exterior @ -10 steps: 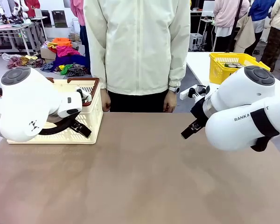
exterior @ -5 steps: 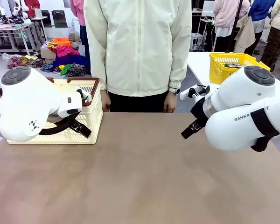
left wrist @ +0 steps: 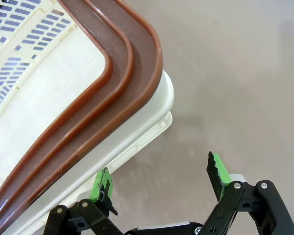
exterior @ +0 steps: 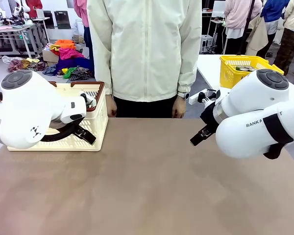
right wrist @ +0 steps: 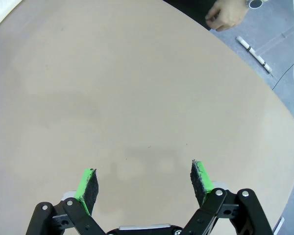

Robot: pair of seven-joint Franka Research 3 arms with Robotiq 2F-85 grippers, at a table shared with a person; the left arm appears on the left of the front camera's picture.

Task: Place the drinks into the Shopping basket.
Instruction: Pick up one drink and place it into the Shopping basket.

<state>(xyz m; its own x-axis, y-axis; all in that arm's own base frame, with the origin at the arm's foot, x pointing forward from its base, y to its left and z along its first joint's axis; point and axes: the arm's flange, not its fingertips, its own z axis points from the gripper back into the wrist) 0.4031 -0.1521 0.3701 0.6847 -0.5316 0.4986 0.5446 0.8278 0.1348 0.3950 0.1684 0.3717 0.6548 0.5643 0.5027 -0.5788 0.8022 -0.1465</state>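
Note:
The cream-white Shopping basket with its dark brown rim stands at the table's far left, partly behind my left arm. In the left wrist view its brown handles and white corner lie just ahead of my left gripper, which is open and empty over the corner and the bare table. My right gripper is open too, hanging above bare tabletop with nothing between its fingers. A white corner of the Shopping basket shows far off there. The drinks are out of view.
A person in a pale jacket stands at the far edge, hands hanging by the table; one hand shows in the right wrist view. A small yellow basket sits on another table at back right. The brown tabletop spreads between my arms.

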